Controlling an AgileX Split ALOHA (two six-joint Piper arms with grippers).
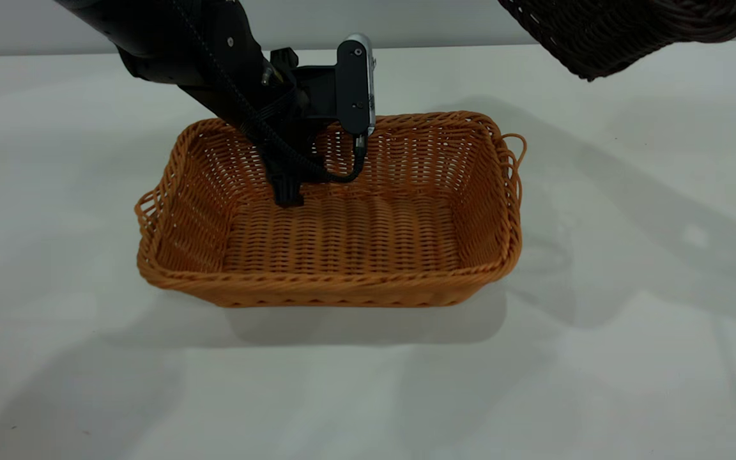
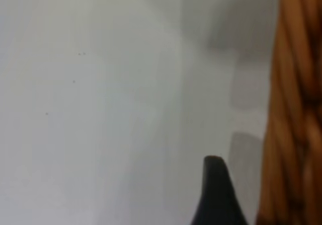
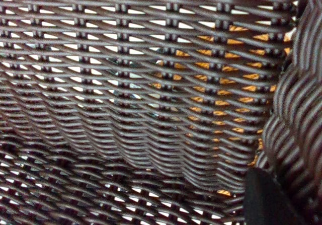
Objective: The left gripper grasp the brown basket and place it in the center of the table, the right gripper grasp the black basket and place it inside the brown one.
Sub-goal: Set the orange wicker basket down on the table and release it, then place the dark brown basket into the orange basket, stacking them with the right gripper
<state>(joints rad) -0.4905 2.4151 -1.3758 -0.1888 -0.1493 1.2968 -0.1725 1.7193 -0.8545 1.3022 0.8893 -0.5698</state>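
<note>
The brown basket (image 1: 342,223) sits upright and open-topped on the white desk (image 1: 87,383), about mid-desk, long axis running left to right across the exterior view, loop handles at its short ends. Behind its near rim, the left end effector (image 1: 288,191) reaches down at the basket's far long wall, left of centre, one finger showing inside against the weave; it's spread apart, not clamped on that wall. In the left wrist view one dark finger (image 2: 216,195) shows just beside the orange rim (image 2: 297,104), outside it. Farther back and up at the right, the black basket (image 1: 623,32) hangs tilted, clear of the desk, well apart from the brown one. The right wrist view is filled with its dark weave (image 3: 126,109); the right end effector is clamped on it.
</note>
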